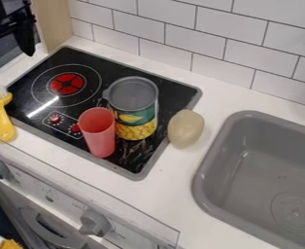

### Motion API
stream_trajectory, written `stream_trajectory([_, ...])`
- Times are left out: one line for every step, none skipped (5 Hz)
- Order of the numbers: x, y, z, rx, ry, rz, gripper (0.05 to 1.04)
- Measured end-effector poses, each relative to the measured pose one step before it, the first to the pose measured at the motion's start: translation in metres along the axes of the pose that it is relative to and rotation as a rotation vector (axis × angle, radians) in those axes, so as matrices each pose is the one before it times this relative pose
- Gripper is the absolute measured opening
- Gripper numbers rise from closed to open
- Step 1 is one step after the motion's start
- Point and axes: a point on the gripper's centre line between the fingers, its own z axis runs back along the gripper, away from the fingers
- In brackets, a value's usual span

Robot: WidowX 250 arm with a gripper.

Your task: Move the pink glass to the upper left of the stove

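My black gripper point(8, 54) hangs at the upper left edge, left of the stove, its two fingers apart with nothing between them. The pink glass point(98, 133) stands upright on the front part of the black stove point(80, 111), beside the red knob marks and well to the right of the gripper. Just behind and to the right of the glass is a can point(137, 114) with a green and yellow label and a grey top. A ringed burner with a red centre marks the stove's upper left.
A yellow brush point(1, 116) lies at the stove's left edge. A beige, potato-like object point(185, 128) rests at the right edge. Farther right is the grey sink point(213, 146); a tiled wall point(175, 46) runs behind, and a clear panel edge crosses the front.
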Motion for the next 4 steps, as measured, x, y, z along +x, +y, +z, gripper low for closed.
stream_trajectory([-0.00468,0.0021,-0.00801,0.0147,0.0256,-0.0075,1.0])
stream_trajectory([-0.01049,0.00631,0.00334,-0.0151,-0.0078,-0.0687,1.0])
stream_trajectory([-0.01885,-0.00105,0.01272,-0.0329,-0.0156,-0.105,1.0])
stream_trajectory([-0.01744,-0.00368,0.01729,-0.0871,-0.001,-0.118,1.0])
